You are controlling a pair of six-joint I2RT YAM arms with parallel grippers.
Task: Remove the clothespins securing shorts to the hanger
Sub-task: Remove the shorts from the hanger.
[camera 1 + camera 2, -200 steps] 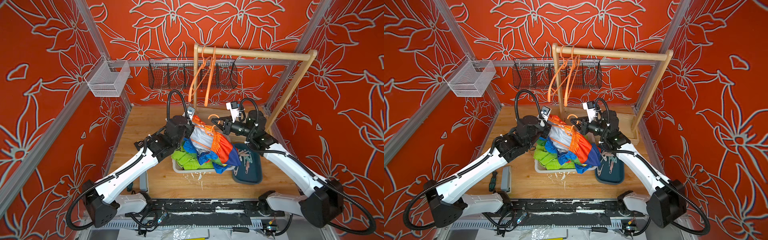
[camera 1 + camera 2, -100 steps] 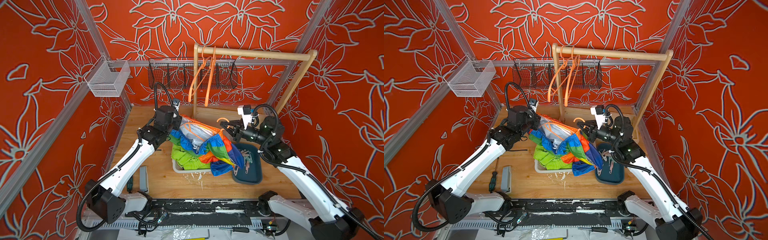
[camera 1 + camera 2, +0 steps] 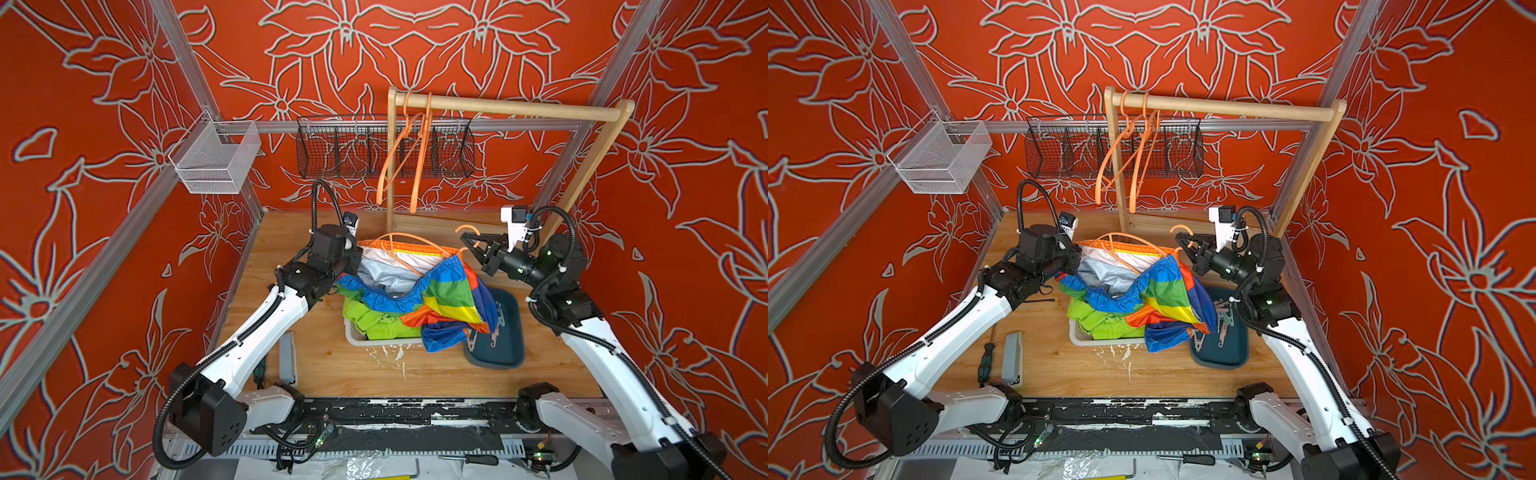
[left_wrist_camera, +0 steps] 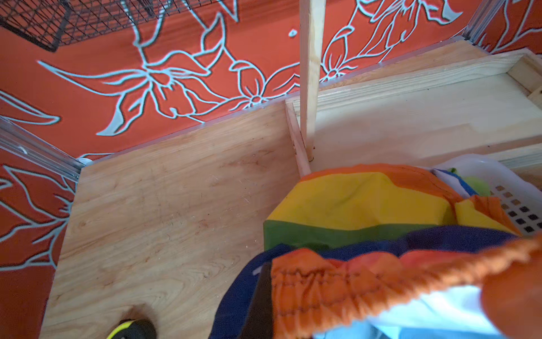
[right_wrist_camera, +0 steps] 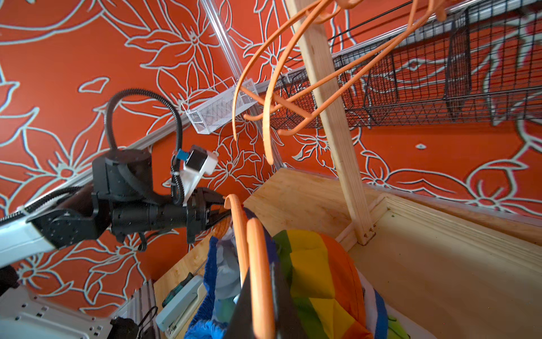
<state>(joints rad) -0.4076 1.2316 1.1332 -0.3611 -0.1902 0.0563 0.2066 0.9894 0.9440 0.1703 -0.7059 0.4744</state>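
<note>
Rainbow shorts (image 3: 449,291), centre, slung on orange hanger (image 3: 399,245); left gripper (image 3: 355,257) clamped on waistband, right gripper (image 3: 469,245) clamped on hanger hook. Clothespins (image 3: 1223,318) lie in right tray (image 3: 1221,359); none visible on shorts, judged nearly finished.

Both arms look like twins: the left arm (image 3: 270,320) and right arm (image 3: 602,353) have glossy white shells on the long sections and chunky black joints. A ribbed black hose (image 3: 322,199) loops along each one. White camera blocks (image 3: 515,220) with a blue tab sit at the wrists. The left gripper (image 5: 221,210) and right gripper (image 3: 467,241) are all black with pointy fingers. Tiny green lights (image 3: 549,252) glow on the right one's joints.
</note>
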